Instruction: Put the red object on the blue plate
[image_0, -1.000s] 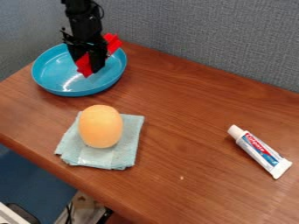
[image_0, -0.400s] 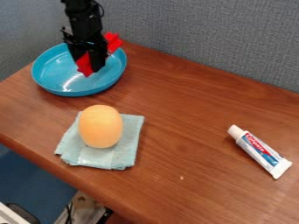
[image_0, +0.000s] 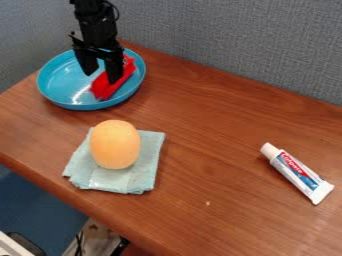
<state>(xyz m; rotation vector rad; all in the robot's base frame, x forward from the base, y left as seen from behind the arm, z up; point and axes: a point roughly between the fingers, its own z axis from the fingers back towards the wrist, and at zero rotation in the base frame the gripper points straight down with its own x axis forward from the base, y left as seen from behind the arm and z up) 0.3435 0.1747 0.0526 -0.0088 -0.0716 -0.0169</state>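
Observation:
The red object (image_0: 112, 80), a bright red long block, lies slanted inside the blue plate (image_0: 56, 80), its upper end resting toward the plate's right rim. The plate is a glossy turquoise dish at the back left of the wooden table. My gripper (image_0: 102, 64) hangs straight down over the plate, open. Its black fingers stand apart on either side of the block's upper part and do not clamp it. Part of the block is hidden behind the fingers.
An orange egg-shaped object (image_0: 114, 143) sits on a pale blue-green folded cloth (image_0: 134, 172) in the middle front. A white toothpaste tube (image_0: 294, 171) lies at the right. A grey wall runs close behind the plate. The table's front edge is near the cloth.
The jaws have opened. The red block, held up and sticking out to the right before, now lies down in the plate. The hand stayed in place.

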